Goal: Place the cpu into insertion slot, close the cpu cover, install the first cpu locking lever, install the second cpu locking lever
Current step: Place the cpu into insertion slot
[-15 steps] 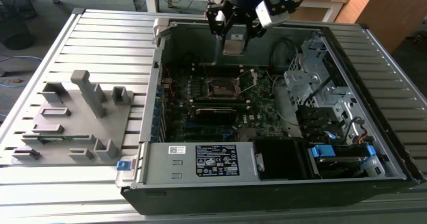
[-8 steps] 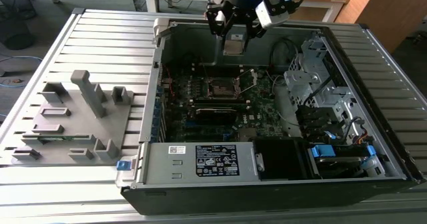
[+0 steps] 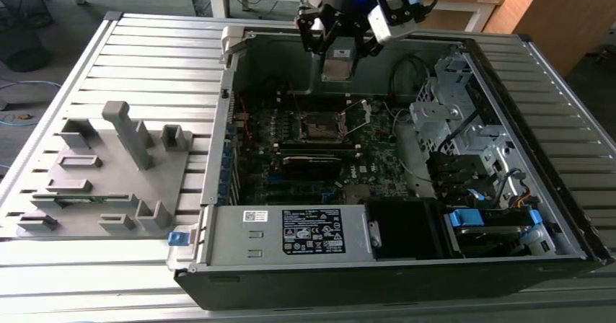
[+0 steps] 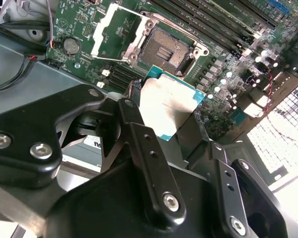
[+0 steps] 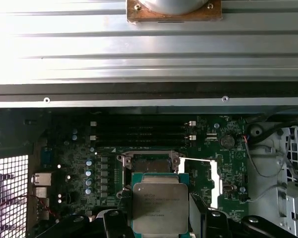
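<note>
worktop (image 3: 154, 42): grey slatted metal, carries two things | case (image 3: 385, 283): open computer case lying flat on worktop, open side up, directly below tool (image 3: 339, 69) | fixture (image 3: 106, 179): grey plate with upright posts and blocks, on worktop just beside case, well apart from tool, toward the exterior view's left

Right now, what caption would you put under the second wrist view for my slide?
The gripper holds the cpu, not yet in the bare insertion slot; the cpu cover is swung open.
</note>
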Controlling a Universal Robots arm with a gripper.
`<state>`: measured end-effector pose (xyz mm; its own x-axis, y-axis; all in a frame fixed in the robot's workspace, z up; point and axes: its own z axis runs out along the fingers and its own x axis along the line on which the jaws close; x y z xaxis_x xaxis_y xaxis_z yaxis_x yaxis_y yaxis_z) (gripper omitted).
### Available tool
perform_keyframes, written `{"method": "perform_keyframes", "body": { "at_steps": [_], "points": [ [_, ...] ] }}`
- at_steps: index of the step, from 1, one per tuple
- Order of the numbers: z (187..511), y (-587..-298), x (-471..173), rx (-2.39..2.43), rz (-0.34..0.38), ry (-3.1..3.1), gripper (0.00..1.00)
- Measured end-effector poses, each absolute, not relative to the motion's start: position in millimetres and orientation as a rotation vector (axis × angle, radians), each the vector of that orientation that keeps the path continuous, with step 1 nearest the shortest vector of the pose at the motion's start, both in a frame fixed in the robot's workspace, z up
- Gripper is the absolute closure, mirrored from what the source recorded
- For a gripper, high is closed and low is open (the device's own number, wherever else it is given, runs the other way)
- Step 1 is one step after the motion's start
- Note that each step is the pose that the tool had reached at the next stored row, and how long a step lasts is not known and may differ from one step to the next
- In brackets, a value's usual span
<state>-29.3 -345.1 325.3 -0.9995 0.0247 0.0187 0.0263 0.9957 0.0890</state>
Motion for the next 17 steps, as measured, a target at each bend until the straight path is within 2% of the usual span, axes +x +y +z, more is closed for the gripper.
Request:
{"method": "perform_keyframes", "body": {
  "at_steps": [17],
  "points": [
    [320.7, -344.1, -29.3, -0.040, -0.139, -3.121, 0.46]
  ]
}}
